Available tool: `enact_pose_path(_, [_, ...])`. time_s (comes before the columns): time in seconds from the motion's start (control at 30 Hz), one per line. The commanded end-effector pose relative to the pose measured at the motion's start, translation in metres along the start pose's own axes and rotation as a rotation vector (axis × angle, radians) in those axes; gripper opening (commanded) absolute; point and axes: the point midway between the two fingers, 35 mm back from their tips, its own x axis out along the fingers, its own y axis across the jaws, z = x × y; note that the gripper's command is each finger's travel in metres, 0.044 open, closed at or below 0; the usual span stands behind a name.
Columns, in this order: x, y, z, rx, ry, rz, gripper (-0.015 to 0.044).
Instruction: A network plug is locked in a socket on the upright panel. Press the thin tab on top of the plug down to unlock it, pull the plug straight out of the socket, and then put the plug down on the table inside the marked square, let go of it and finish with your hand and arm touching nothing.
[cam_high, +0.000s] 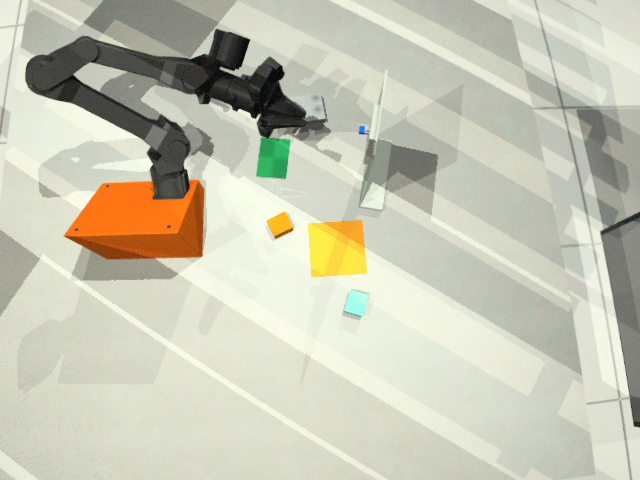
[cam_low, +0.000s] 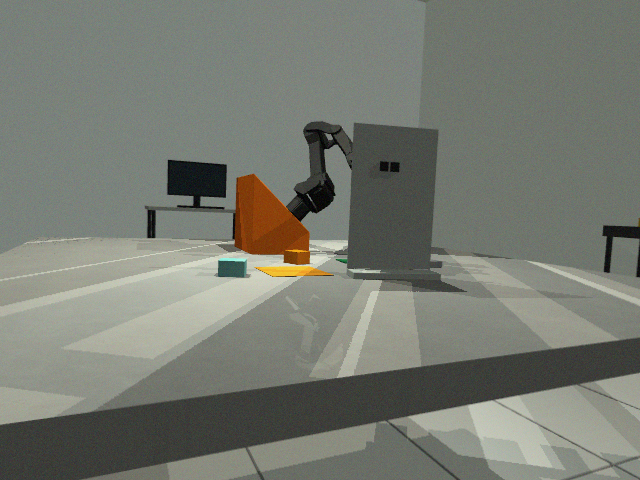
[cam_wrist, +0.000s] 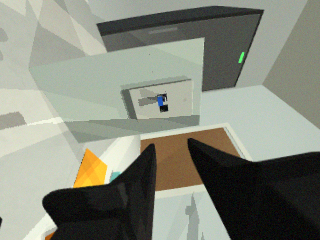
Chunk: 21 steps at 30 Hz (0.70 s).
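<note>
The small blue plug (cam_high: 362, 129) (cam_wrist: 161, 100) sits in the socket on the upright pale panel (cam_high: 378, 113) (cam_low: 391, 206) (cam_wrist: 100, 80). My gripper (cam_high: 303, 116) (cam_wrist: 171, 145) is off the table, short of the panel and to the left of the plug, pointing towards it. Its fingers stand partly apart with a narrow gap and nothing between them. In the exterior view the panel hides the gripper. A flat orange-yellow square (cam_high: 337, 248) (cam_low: 294, 271) and a flat green rectangle (cam_high: 273, 157) are marked on the table.
A small orange block (cam_high: 279, 224) (cam_low: 296, 256) and a cyan block (cam_high: 356, 302) (cam_low: 232, 267) lie near the orange-yellow square. A grey plate (cam_high: 316, 105) lies below the gripper. The arm stands on an orange wedge base (cam_high: 134, 219) (cam_low: 263, 222).
</note>
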Motion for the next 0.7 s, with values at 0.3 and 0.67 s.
enact_pose_path(0.3, [0.031,0.001,0.010,-0.008,0.004,0.000,0.0156])
enact_pose_path(0.67, [0.055,0.000,0.013,-0.009,0.002,-0.003,0.0156])
